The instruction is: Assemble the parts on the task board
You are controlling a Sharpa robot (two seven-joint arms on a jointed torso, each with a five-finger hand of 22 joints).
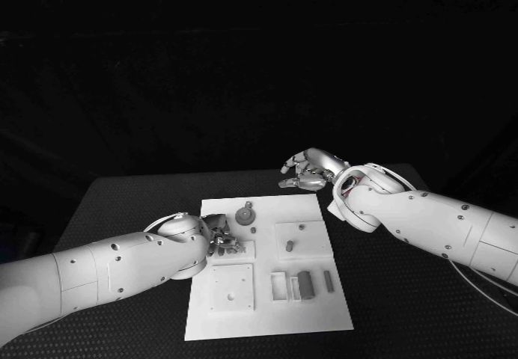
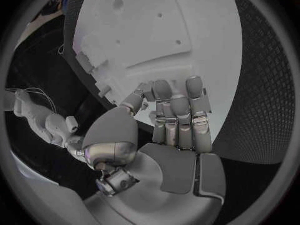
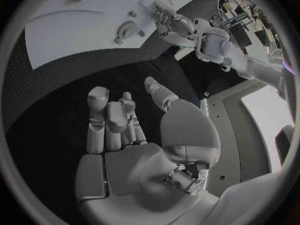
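Parts (image 1: pixel 305 284) lie on the task board (image 1: pixel 270 318) near the left hand (image 1: pixel 219 233).

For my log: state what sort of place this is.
Likely a robotics lab test bench: a black table holding a white task board with small parts, worked by two robot hands, left and right.

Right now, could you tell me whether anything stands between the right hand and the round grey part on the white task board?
Nothing visible does: only bare black table lies between the right hand and the round grey part on the white task board.
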